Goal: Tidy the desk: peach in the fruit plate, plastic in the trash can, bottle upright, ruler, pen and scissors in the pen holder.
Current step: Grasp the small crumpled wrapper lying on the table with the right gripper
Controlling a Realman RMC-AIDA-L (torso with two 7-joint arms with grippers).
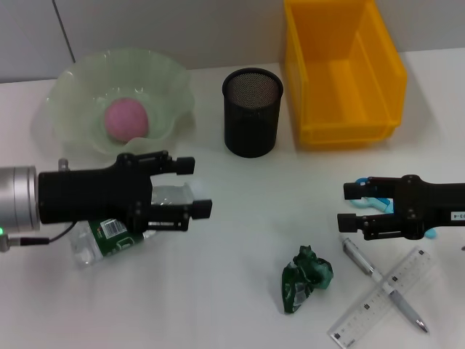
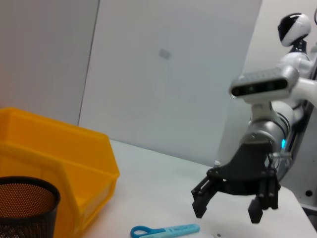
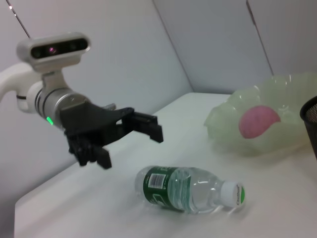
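Note:
A pink peach (image 1: 127,120) lies in the pale green fruit plate (image 1: 171,80). The clear bottle (image 1: 109,236) with a green label lies on its side, partly under my left arm. My left gripper (image 1: 202,187) hovers open just above and beside it; the right wrist view shows this gripper (image 3: 131,148) above the bottle (image 3: 188,190). A crumpled green plastic (image 1: 305,278) sits at front centre. My right gripper (image 1: 344,206) stands open over the blue scissors (image 1: 374,202). The pen (image 1: 385,285) lies crossed over the clear ruler (image 1: 363,314). The black mesh pen holder (image 1: 252,113) stands empty.
A yellow bin (image 1: 341,73) stands at the back right, next to the pen holder. In the left wrist view the scissors (image 2: 166,230) lie between the bin (image 2: 59,153) and my right gripper (image 2: 227,215).

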